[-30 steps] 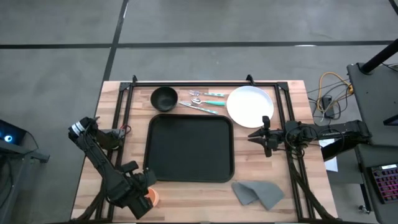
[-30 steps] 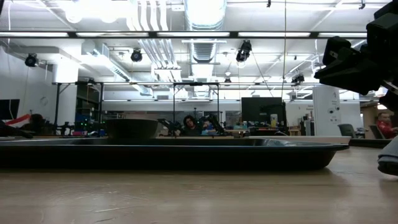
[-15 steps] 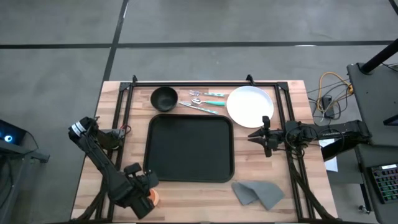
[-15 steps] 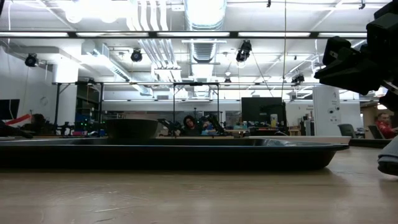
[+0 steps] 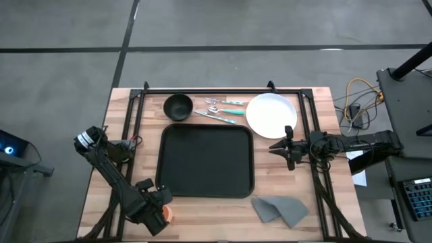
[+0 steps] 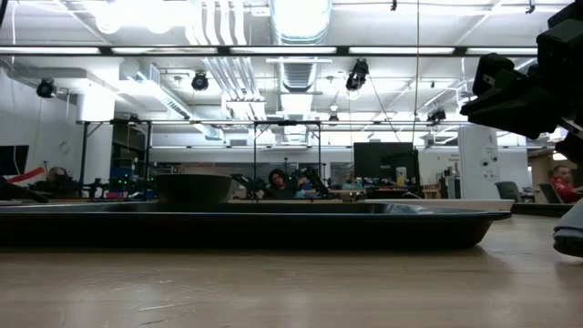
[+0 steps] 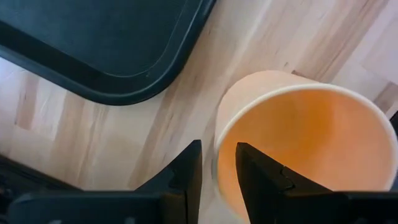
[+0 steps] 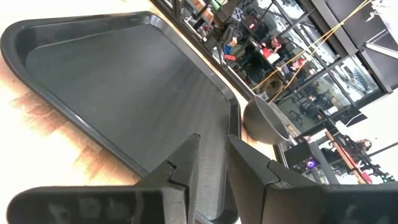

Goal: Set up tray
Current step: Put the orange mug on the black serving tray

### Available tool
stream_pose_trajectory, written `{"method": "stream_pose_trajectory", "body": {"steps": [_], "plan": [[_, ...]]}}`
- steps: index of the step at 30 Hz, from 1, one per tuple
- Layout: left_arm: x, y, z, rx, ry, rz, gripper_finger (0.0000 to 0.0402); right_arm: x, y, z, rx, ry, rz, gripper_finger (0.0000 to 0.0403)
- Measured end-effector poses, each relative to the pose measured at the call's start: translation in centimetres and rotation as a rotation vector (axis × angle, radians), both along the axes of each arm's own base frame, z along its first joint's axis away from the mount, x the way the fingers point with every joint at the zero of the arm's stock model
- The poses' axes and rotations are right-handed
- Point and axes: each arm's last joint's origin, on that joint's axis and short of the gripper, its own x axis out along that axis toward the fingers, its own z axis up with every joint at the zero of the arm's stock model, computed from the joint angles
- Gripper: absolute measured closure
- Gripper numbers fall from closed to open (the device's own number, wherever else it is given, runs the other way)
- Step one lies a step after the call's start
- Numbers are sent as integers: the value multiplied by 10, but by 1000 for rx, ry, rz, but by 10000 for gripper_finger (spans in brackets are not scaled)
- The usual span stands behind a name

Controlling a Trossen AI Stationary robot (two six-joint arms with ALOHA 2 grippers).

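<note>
The tray [image 5: 206,160] lies flat at the middle of the wooden table [image 5: 304,223], long side across, nothing resting in it; in the low view it shows as a dark low rim [image 6: 255,228] spanning most of the tabletop. Just beyond its far edge stand a small black bowl [image 5: 178,106], cutlery with teal handles [image 5: 223,108] and a round white plate [image 5: 271,114], all on the table and apart from the tray. A grey cloth [image 5: 280,210] lies crumpled off the tray's near right corner.

The left gripper [image 5: 162,210] is at the near left of the table, just off the tray's near left corner; the left wrist view shows its fingers [image 7: 186,171] parted over the rim of an orange paper cup [image 7: 305,149], one finger outside the wall and one inside; the cup stands upright on the wood beside the tray corner [image 7: 134,93], not touching it.

The right gripper [image 5: 287,148] hangs off the tray's right edge, near the plate, pointing toward the tray; its fingers [image 8: 186,158] stand close together with a narrow gap and nothing between them.
</note>
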Motion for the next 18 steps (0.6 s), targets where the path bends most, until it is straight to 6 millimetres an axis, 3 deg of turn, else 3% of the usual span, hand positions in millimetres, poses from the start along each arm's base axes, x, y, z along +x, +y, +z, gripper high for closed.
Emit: {"method": "stream_pose_trajectory", "body": {"steps": [11, 15, 18], "plan": [[-1, 1, -19, -52, 6, -62, 328, 0, 0, 0, 0, 0, 0, 335], [0, -1, -20, -78, 8, -84, 382, 0, 0, 0, 0, 0, 0, 335], [-1, 0, -18, -87, 4, -88, 397, 0, 0, 0, 0, 0, 0, 335]]}}
